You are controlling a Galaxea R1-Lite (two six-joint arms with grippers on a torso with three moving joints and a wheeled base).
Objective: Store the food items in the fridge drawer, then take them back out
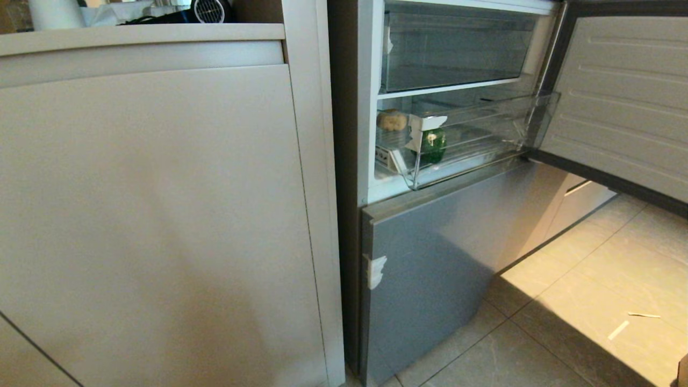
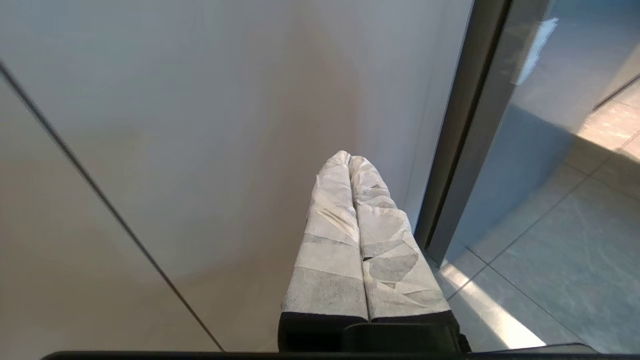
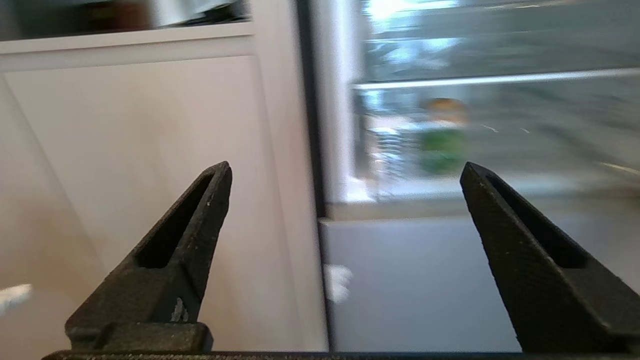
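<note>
The fridge drawer point(image 1: 467, 161), a clear plastic bin, stands pulled out a little inside the open silver fridge. In its left part lie the tan potato point(image 1: 391, 120) and, in front of it, the dark green bell pepper point(image 1: 432, 144). Neither gripper shows in the head view. My right gripper point(image 3: 345, 166) is open with nothing between its black fingers. It faces the fridge from a distance, with the pepper point(image 3: 442, 147) and potato point(image 3: 444, 109) blurred far ahead. My left gripper point(image 2: 348, 156), wrapped in white tape, is shut and empty, pointing at the beige cabinet door point(image 2: 200, 150).
Beige cabinet doors point(image 1: 150, 215) fill the left. The fridge's lower silver door point(image 1: 441, 242) is closed, with white tape point(image 1: 376, 270) at its edge. The upper fridge door point(image 1: 623, 97) swings open at right over the tiled floor point(image 1: 580, 301). Another clear bin point(image 1: 457, 48) sits above the drawer.
</note>
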